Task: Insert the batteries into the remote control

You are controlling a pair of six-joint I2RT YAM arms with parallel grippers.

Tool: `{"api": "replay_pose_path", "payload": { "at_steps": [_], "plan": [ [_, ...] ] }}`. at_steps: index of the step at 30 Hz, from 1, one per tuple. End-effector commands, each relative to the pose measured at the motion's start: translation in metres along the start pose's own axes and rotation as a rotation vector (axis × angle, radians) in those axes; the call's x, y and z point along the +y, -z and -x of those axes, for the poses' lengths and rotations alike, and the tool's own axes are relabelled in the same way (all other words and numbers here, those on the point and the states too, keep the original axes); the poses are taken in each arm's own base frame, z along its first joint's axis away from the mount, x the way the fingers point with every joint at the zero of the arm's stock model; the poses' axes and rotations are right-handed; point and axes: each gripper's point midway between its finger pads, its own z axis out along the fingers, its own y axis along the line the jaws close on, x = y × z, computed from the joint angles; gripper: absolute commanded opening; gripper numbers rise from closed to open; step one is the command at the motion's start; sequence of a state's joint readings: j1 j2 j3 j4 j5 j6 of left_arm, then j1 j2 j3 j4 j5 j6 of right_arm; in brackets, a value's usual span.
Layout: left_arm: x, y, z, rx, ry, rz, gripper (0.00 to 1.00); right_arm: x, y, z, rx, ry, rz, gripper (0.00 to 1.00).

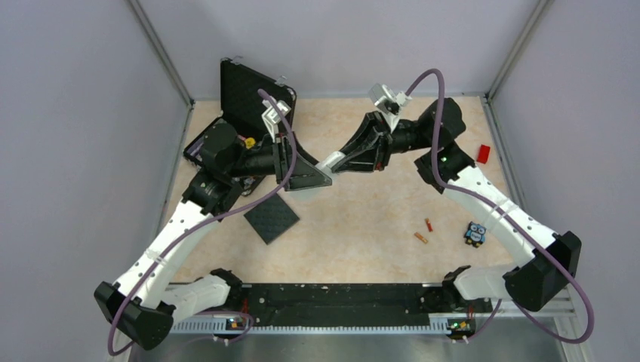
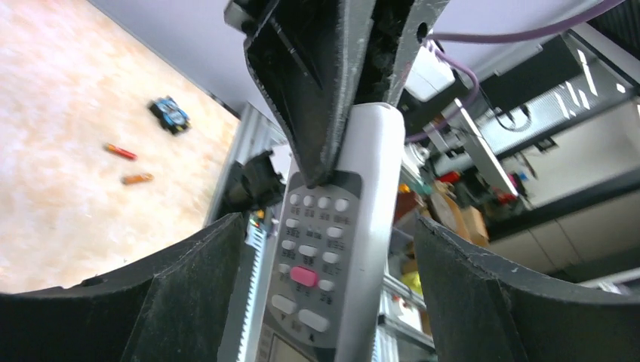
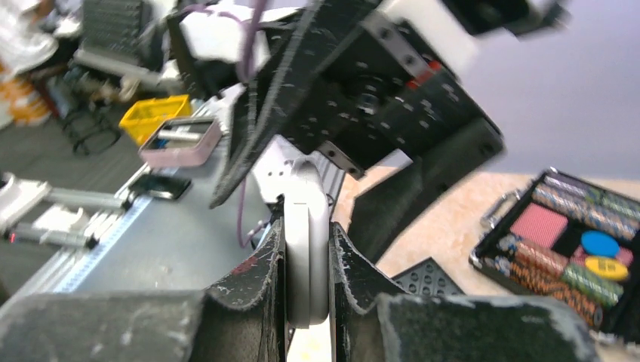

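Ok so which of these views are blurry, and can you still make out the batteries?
Top external: sharp, evenly lit, both batteries plain on the table. Left wrist: remote control buttons crisp enough, batteries behind soft, table washed out. Right wrist: smeared all over, background worst, though the remote control's edge reads, clamped in the right gripper.

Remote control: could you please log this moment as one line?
remote control: in right gripper, shut | left gripper: open | batteries: on table
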State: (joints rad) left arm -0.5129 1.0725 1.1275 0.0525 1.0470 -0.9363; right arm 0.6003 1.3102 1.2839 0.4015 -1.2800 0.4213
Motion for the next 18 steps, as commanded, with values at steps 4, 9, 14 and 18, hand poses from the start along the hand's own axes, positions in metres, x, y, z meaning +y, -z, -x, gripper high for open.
{"api": "replay_pose_path", "payload": {
  "at_steps": [4, 9, 14, 18],
  "plan": [
    [0.016, 0.008, 0.025, -0.223, -0.121, 0.136, 0.86, -0.042, 0.014, 0.021, -0.156, -0.189, -0.415, 0.00],
    [0.031, 0.010, 0.029, -0.281, -0.116, 0.183, 0.83, -0.070, 0.029, 0.012, -0.235, -0.394, -0.602, 0.00],
    [0.040, 0.013, 0.038, -0.351, -0.120, 0.220, 0.73, -0.068, 0.028, 0.005, -0.291, -0.516, -0.591, 0.00],
    [0.042, 0.019, 0.048, -0.427, -0.124, 0.240, 0.60, -0.070, 0.032, -0.007, -0.292, -0.557, -0.620, 0.00]
  ]
}}
